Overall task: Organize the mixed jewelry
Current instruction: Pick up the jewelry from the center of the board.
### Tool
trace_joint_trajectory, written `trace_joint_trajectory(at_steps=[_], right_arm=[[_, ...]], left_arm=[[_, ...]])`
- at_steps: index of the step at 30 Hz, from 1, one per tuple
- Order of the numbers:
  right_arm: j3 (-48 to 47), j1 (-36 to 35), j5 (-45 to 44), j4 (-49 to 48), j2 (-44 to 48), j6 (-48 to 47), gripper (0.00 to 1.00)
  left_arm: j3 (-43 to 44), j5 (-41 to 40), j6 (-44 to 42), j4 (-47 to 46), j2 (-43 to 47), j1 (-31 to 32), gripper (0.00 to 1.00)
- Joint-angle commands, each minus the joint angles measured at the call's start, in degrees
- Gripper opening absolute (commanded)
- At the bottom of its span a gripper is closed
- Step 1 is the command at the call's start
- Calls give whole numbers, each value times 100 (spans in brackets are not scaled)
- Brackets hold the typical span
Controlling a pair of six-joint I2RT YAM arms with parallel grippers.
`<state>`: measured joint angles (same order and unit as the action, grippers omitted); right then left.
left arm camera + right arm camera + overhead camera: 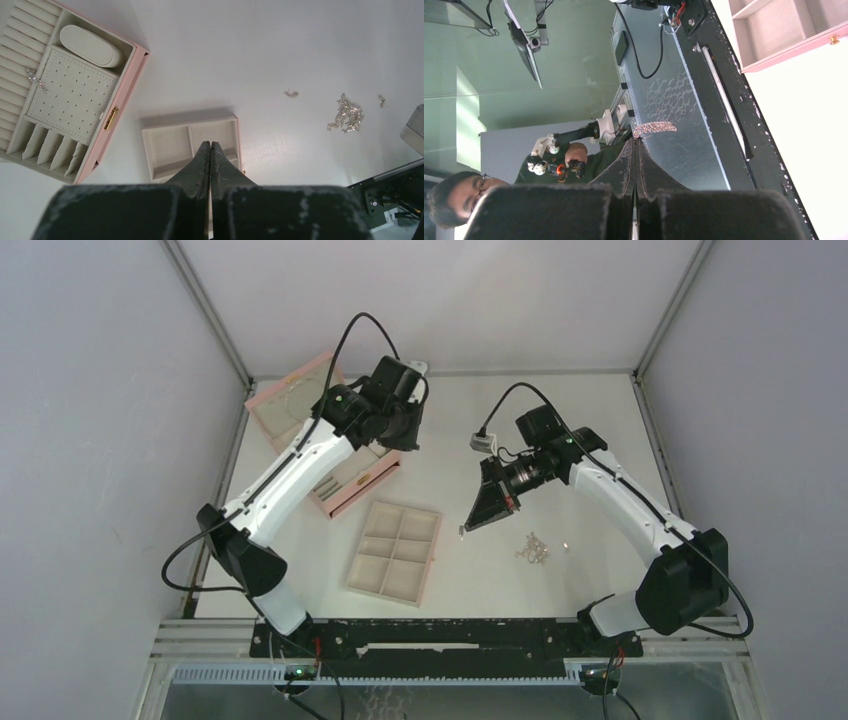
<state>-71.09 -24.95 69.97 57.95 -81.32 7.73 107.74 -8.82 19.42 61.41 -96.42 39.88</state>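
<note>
R gripper (634,142) pinches sparkly piece (655,127) by one end; long axis crosswise.

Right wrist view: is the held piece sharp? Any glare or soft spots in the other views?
Right wrist: sparkly piece at the right hand tips is sharp and glinting; background green-tinted. Left wrist: loose jewelry pile glints, base of the left hand blurred. Top external: even light, pile too small to resolve.
</note>
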Motion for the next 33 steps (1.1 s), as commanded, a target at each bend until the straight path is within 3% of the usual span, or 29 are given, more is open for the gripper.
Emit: trace_joint_trajectory(at_steps=[1, 9, 20, 27, 30, 33], right_arm=[[-107, -41, 132, -24, 178, -122, 0], [-106, 163, -247, -1346, 111, 1102, 0], [-98, 390, -1282, -4682, -571, 4292, 0], [-107, 231, -2317, -7298, -1455, 6261, 0], [-399, 68, -2679, -7818, -2028, 6692, 0], [-1033, -167, -2837, -7978, -2632, 6882, 0]], left_arm=[[-8, -15, -157, -152, 273, -66, 0], [-517, -94, -108, -187, 449, -614, 0], [-2419, -727, 707, -745, 2238, -1904, 0], [-3873, -1085, 1220, -1199, 3189, -2621, 3], [-4244, -1219, 1200, -1495, 3428, -2674, 6], [-4358, -806, 1310, -1551, 3336, -3126, 8]])
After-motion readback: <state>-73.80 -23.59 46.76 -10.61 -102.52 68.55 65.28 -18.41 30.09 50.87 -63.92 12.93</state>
